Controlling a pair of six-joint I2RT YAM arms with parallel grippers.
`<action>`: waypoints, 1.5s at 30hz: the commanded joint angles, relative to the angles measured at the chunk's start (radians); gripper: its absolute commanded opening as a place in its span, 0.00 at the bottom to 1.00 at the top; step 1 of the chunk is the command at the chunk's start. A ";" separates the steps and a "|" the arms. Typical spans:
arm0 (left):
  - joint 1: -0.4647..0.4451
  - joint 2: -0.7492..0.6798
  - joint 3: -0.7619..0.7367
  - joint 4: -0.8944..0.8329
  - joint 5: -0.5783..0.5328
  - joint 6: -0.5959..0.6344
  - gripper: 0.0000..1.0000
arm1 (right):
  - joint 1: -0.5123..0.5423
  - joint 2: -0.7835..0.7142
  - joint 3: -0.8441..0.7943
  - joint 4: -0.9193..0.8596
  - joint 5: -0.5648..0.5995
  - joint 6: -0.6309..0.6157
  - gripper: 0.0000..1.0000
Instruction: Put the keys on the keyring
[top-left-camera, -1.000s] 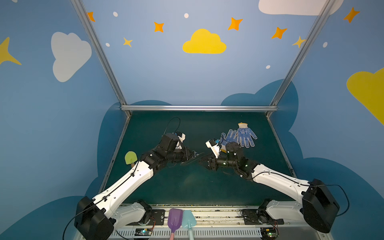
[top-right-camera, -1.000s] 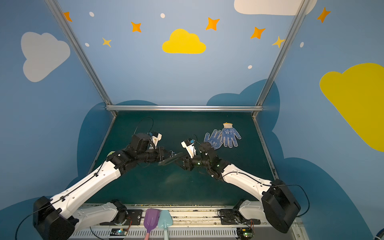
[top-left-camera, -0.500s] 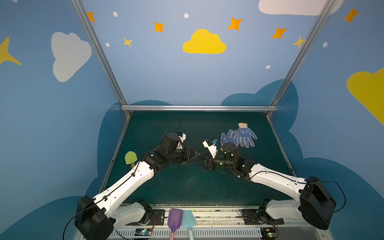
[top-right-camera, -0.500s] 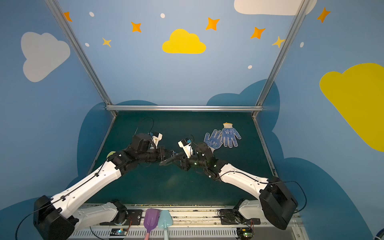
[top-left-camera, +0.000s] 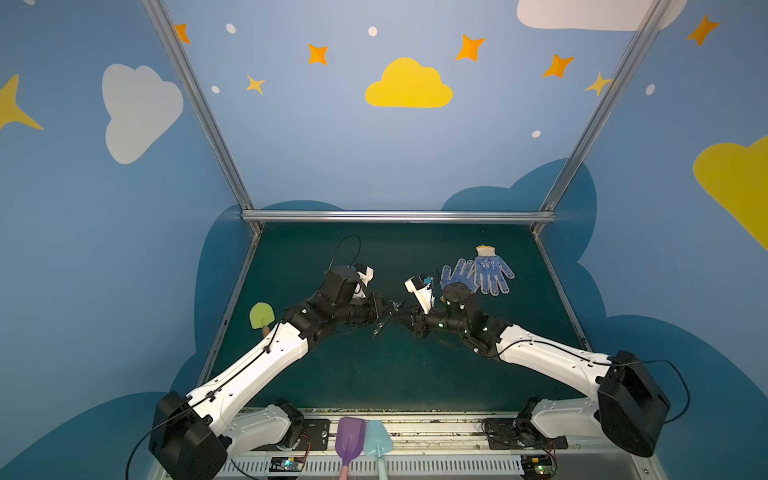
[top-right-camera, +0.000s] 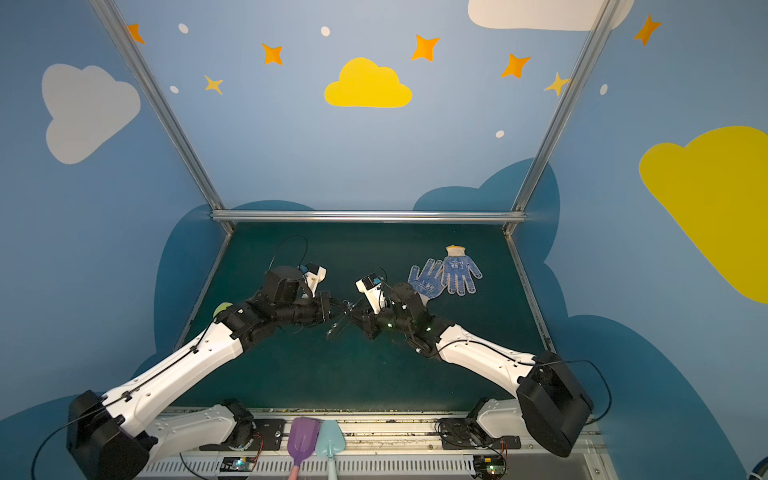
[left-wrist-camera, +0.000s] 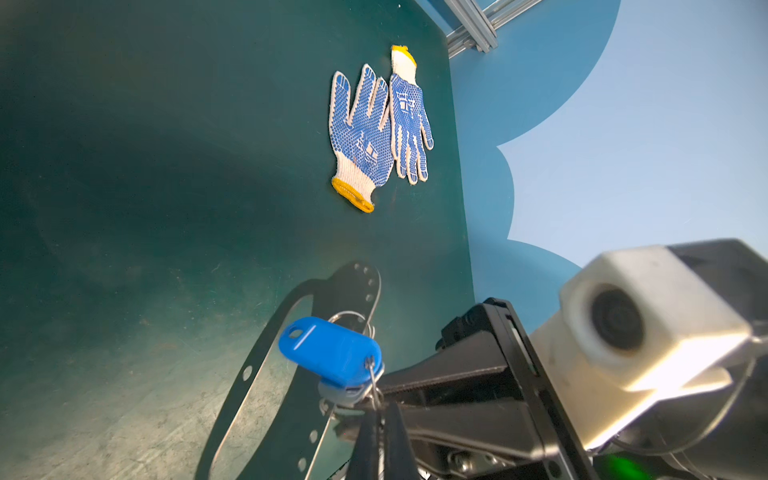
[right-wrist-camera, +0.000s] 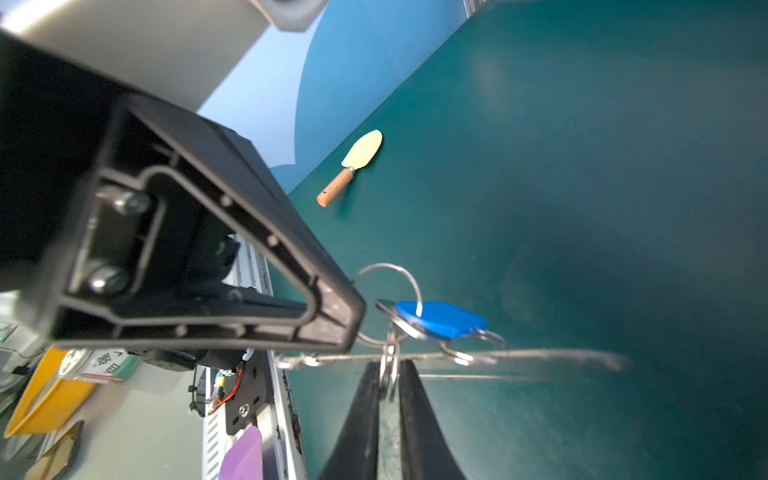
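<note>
My two arms meet nose to nose over the middle of the worktop (top-left-camera: 374, 374), the left arm (top-left-camera: 266, 353) reaching in from the left and the right arm (top-left-camera: 548, 357) from the right. My left jaws are pressed together on the keyring (left-wrist-camera: 353, 291) at its straight, hole-dotted edge and hold the grey plate clear of the worktop. The keys (left-wrist-camera: 328, 353), a blue tag over a silver key, hang at that same edge, touching the plate, just off both sets of jaws. My right jaws are drawn in on a split ring (right-wrist-camera: 388, 368) pinched between them. Whether that ring belongs to the keys or to the keyring I cannot tell.

Bare green surface lies in front of the meeting point, between my arms, and behind it up to the metal rail (top-left-camera: 395, 216) along the back edge. Two blue-dotted gloves (top-left-camera: 478, 274) lie touching at the back right, just behind my right wrist. A yellow-green trowel (top-left-camera: 262, 316) lies near the left edge, just beside my left forearm. A purple scoop (top-left-camera: 350, 440) and a pale blue scoop (top-left-camera: 377, 442) sit side by side past the front edge.
</note>
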 joint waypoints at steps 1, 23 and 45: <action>-0.004 -0.016 -0.006 0.015 0.020 -0.004 0.04 | 0.001 -0.007 0.039 -0.033 0.037 -0.026 0.10; 0.021 -0.052 -0.012 -0.045 0.044 0.022 0.04 | 0.003 -0.135 0.039 -0.212 0.078 -0.229 0.00; -0.017 -0.057 -0.154 0.255 0.082 -0.217 0.52 | 0.016 -0.130 0.042 -0.195 0.116 -0.192 0.00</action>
